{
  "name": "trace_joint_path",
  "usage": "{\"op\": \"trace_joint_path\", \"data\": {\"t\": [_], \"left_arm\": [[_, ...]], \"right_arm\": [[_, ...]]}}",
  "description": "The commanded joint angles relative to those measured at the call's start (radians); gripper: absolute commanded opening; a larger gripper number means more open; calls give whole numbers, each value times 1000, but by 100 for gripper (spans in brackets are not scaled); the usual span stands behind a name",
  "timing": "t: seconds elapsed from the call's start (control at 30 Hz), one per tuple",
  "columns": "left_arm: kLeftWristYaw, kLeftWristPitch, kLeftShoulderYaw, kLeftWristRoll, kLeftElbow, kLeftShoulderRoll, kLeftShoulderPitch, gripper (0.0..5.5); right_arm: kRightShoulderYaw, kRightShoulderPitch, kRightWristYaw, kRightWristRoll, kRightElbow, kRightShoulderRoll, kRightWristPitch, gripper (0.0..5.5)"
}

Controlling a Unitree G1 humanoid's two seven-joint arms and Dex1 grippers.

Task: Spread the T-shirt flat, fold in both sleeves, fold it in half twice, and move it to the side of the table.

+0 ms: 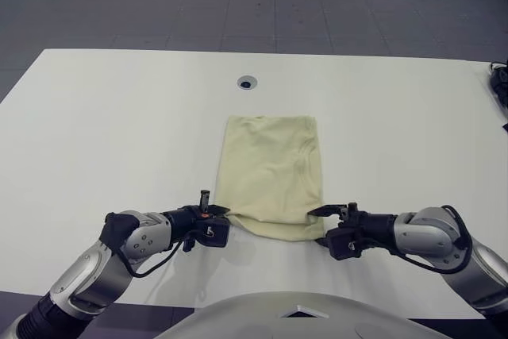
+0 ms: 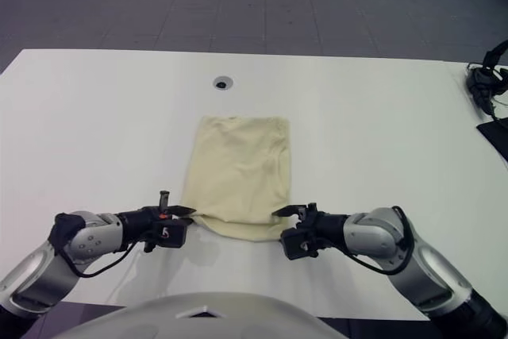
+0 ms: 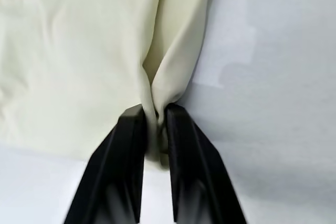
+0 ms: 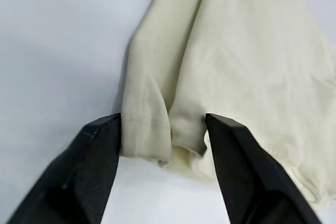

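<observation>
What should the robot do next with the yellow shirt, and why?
Probably the right pincer should squeeze shut on its corner of the T-shirt. It sits open around one near corner, while the left pincer is pinching the other. Then both could lift that edge to fold it in half.

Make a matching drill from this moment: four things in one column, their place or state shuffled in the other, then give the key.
1. left gripper
2. right gripper
3. T-shirt
4. cable hole

A. open, a finger on either side of a fabric corner
B. beyond the garment's far edge
C. shut, pinching fabric
D. folded into a narrow rectangle, lying flat

Pairs: 1-C, 2-A, 3-D, 4-B
</observation>
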Motion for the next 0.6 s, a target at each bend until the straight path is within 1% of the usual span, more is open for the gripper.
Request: {"op": "trace_joint_path", "data": {"t": [0.03, 0.17, 0.2, 0.3, 0.37, 0.4, 0.47, 0.6], "left_arm": [[-33, 12, -18, -5, 18, 0, 10, 7], [-38, 3, -13, -11, 24, 9, 10, 7], [-39, 3, -13, -12, 22, 10, 11, 6], [-45, 7, -15, -16, 16, 11, 17, 6], [-55, 6, -18, -31, 9, 15, 21, 6], [-62, 7, -18, -41, 1, 17, 25, 6], [-78, 22, -15, -68, -24, 17, 31, 6], [-173, 70, 19, -186, -101, 67, 47, 6]], "right_arm": [[16, -5, -3, -19, 20, 19, -4, 200], [11, 17, -8, -23, 22, 22, -4, 128], [10, 19, -7, -24, 23, 23, -3, 117], [8, 8, -4, -23, 29, 25, -5, 53], [4, -5, 0, -20, 30, 28, 0, 23], [0, -11, 3, -15, 29, 29, 3, 12], [-14, -28, 15, 10, 28, 28, 13, 10], [-91, -35, 131, 239, -57, -1, 191, 10]]}}
